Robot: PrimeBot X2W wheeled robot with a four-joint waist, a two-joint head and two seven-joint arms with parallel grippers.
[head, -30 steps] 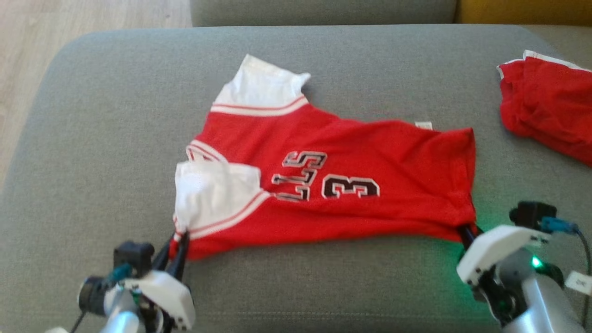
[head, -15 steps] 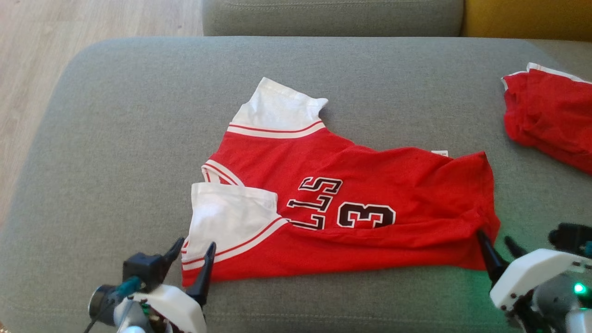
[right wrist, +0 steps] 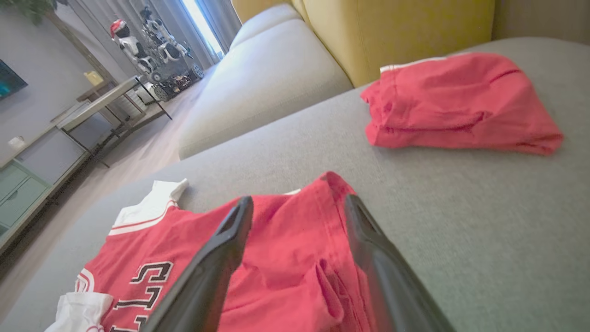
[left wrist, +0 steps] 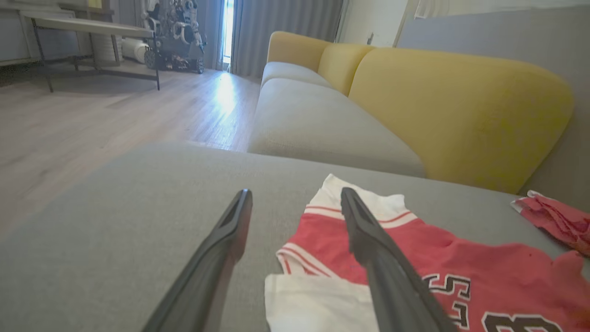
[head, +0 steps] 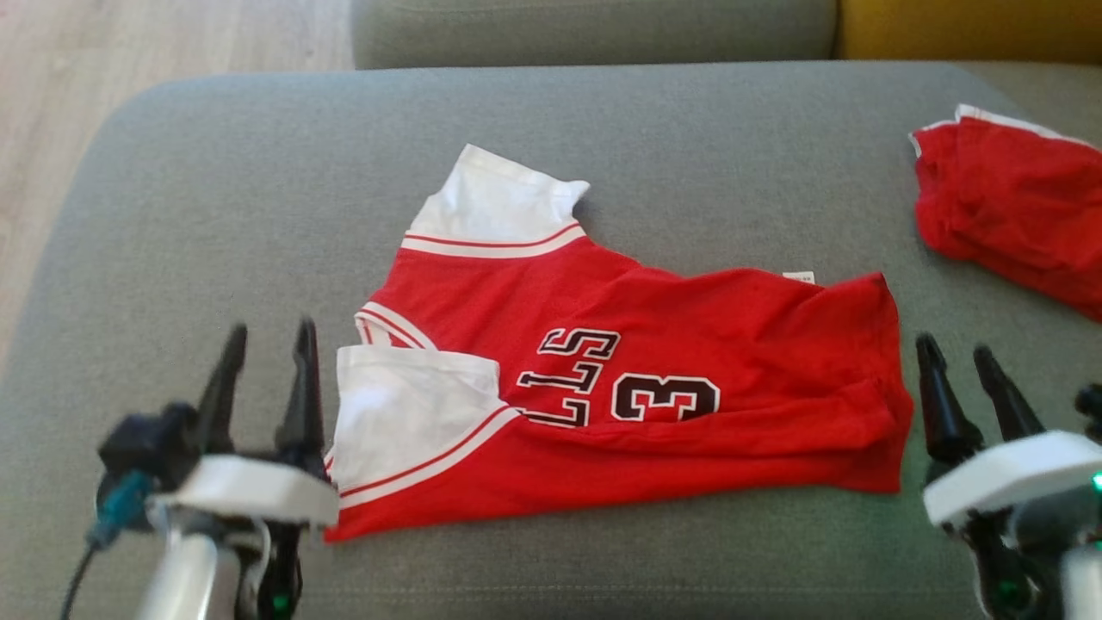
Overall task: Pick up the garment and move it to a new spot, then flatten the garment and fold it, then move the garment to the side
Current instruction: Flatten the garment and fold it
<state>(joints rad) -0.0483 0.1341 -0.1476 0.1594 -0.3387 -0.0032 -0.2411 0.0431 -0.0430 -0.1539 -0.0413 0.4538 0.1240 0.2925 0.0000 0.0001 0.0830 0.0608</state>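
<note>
Here the red jersey (head: 620, 379) lies flat on the grey cushion (head: 215, 215); left gripper (head: 269, 338) and right gripper (head: 956, 357) are spread, holding nothing.

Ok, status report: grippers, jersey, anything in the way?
Left gripper open beside the jersey, sleeve end. Right gripper open at hem end. Jersey lies on grey cushion, unheld. Second red garment apart, far right.

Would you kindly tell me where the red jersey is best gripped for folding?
The red jersey probably by its two near corners: left gripper at the sleeve end, right gripper at the hem, coming low from the robot's side, where its flat edge lies free.
</note>
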